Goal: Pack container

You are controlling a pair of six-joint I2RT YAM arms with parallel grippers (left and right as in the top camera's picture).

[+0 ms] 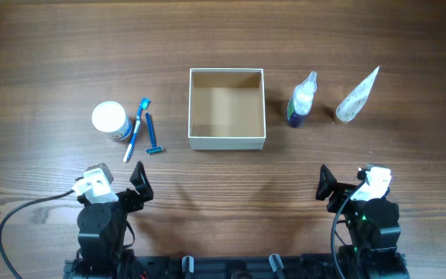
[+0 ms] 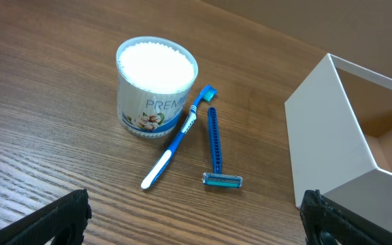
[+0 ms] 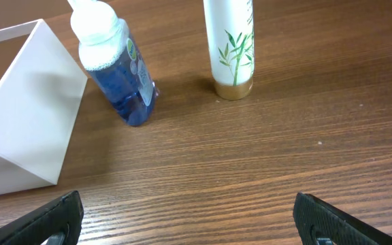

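— Where's the container [image 1: 227, 142]?
— Mid-table, open, brown floor bare. Each wrist view crops it to one white corner.
— Around it?
— Toward the left edge: one cotton-swab jar [image 2: 156, 88], one toothbrush [image 2: 175, 139] just beside it, one razor [image 2: 214, 146]. Toward the right edge: one blue bottle [image 3: 118, 75] and one bamboo-print tube [image 3: 230, 47], top cropped up close.
— Jaws?
— Left gripper [image 2: 196, 221], right gripper [image 3: 189, 218] — both spread wide, holding nothing, by the near edge.

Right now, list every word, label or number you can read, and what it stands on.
"PREM": round white jar, the rest hidden behind the toothbrush.
Blue bottle label: too blurred to read.
White tube: bamboo-leaf print, no readable words.
Container: no text.
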